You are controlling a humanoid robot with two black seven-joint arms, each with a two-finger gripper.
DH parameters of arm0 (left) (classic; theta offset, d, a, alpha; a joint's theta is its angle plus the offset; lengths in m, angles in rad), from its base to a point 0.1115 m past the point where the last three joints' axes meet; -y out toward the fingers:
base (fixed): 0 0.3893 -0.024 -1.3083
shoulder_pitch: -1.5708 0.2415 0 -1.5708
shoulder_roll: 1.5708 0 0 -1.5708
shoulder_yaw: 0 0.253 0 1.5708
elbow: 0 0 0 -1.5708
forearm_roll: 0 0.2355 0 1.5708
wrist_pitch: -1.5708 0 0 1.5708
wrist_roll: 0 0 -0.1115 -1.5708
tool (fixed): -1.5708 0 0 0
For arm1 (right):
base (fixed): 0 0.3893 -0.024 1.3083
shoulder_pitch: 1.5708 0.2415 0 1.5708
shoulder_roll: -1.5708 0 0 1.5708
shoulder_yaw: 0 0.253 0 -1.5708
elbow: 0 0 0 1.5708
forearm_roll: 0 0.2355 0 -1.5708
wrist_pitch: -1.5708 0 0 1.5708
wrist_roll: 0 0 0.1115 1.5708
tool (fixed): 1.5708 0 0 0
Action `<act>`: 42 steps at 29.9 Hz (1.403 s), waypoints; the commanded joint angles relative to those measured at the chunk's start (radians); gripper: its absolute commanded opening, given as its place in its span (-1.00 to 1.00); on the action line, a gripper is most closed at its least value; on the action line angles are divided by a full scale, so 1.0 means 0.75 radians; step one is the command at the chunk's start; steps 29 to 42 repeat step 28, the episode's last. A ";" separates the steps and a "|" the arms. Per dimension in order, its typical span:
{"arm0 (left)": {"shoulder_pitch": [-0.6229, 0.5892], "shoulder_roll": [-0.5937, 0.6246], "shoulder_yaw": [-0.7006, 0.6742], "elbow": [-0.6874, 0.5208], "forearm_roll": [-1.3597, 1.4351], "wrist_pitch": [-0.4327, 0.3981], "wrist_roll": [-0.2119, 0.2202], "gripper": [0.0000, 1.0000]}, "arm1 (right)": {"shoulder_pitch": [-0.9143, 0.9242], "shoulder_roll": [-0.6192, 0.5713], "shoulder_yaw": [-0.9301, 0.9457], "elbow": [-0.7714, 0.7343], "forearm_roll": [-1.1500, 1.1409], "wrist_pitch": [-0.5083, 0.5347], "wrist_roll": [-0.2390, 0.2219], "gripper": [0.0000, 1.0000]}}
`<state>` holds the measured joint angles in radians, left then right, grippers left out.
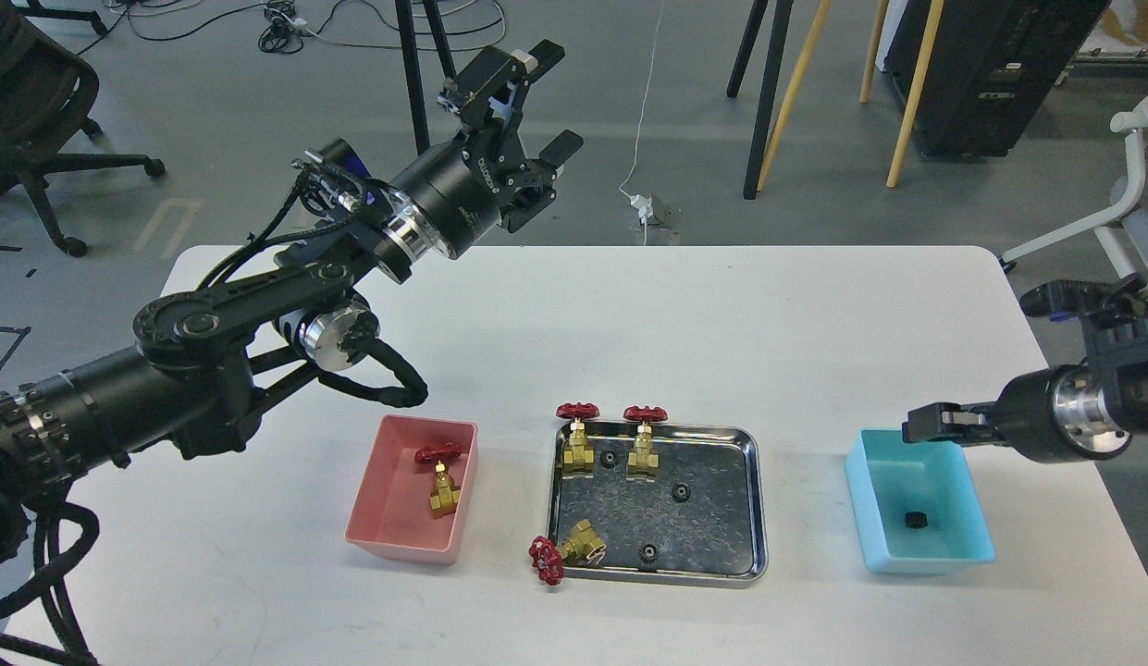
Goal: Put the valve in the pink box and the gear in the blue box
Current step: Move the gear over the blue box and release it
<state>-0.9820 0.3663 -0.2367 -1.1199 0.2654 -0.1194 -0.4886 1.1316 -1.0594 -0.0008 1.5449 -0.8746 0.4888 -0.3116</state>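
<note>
Grey flooring with cables, stand legs and an office chair (pixel 37 111) surrounds a white counter (pixel 629 305). At centre frame sits a steel tray (pixel 712 573) carrying two upright valves (pixel 574 442) along its upper edge, a third valve (pixel 566 550) tipped over its lower-left rim, and three small black gears (pixel 682 491) on its floor. Left of the tray, the pink box (pixel 388 536) contains one valve (pixel 441 479) lying inside. At right, the blue box (pixel 944 555) contains one gear (pixel 916 521). The left tool (pixel 544 104) is raised at upper centre-left, beyond the far counter edge, fingers spread apart and empty. The right tool (pixel 918 427) enters from the right, positioned over the upper edge of the blue box; whether its fingers are apart or together cannot be told.
</note>
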 commanded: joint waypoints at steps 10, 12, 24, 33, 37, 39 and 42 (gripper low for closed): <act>-0.133 0.115 -0.134 0.365 -0.108 -0.492 0.000 0.98 | -0.016 0.375 0.749 -0.817 1.259 0.000 0.092 0.51; -0.147 0.056 -0.147 0.537 -0.172 -0.492 0.000 0.99 | -0.038 0.489 0.811 -0.983 1.384 0.000 0.111 0.55; -0.114 -0.206 -0.208 0.982 -0.329 -0.492 0.000 0.99 | -0.140 0.891 1.024 -1.393 1.522 0.000 0.113 0.98; -0.133 -0.231 -0.194 0.968 -0.319 -0.492 0.000 1.00 | -0.140 0.899 1.099 -1.416 1.522 0.000 0.115 0.98; -0.133 -0.231 -0.194 0.968 -0.319 -0.492 0.000 1.00 | -0.140 0.899 1.099 -1.416 1.522 0.000 0.115 0.98; -0.133 -0.231 -0.194 0.968 -0.319 -0.492 0.000 1.00 | -0.140 0.899 1.099 -1.416 1.522 0.000 0.115 0.98; -0.133 -0.231 -0.194 0.968 -0.319 -0.492 0.000 1.00 | -0.140 0.899 1.099 -1.416 1.522 0.000 0.115 0.98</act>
